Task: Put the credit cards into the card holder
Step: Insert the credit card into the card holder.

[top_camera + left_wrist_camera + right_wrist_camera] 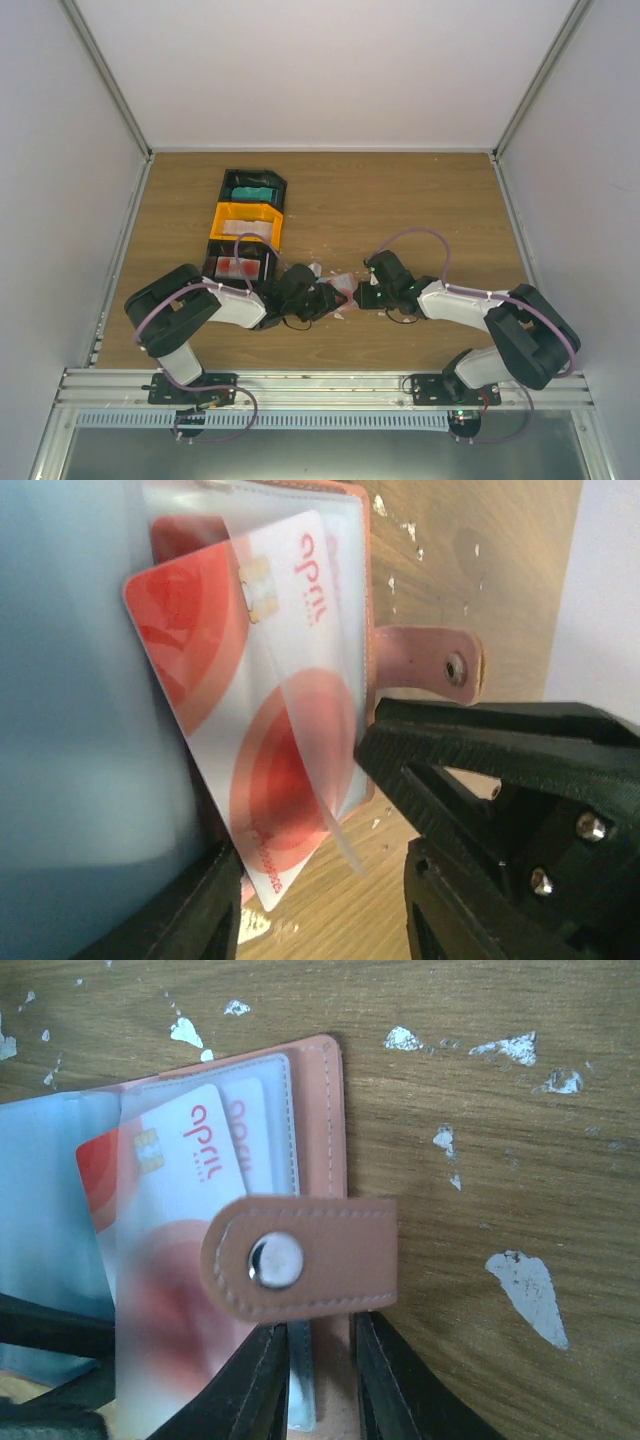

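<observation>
Top external looks down from above and behind the arm bases (188, 385), far off, whole table (420, 190) in frame. Left wrist sits very close over the open card holder (348, 590), own fingers (480, 770) at bottom; right wrist is equally close from the other side, fingers (400, 1410) low. Both wrist views share the holder, its snap strap (425, 665) and the red card (200, 640); top view shows that spot small at centre

Soft, even light fills the top view; faint shadows lie under the arms on the tabletop (400, 200). Wrist views are bright: the card holder (320, 1260) is sharp, the red-and-white card (180, 1180) blurs near the lens behind a hazy sleeve.
</observation>
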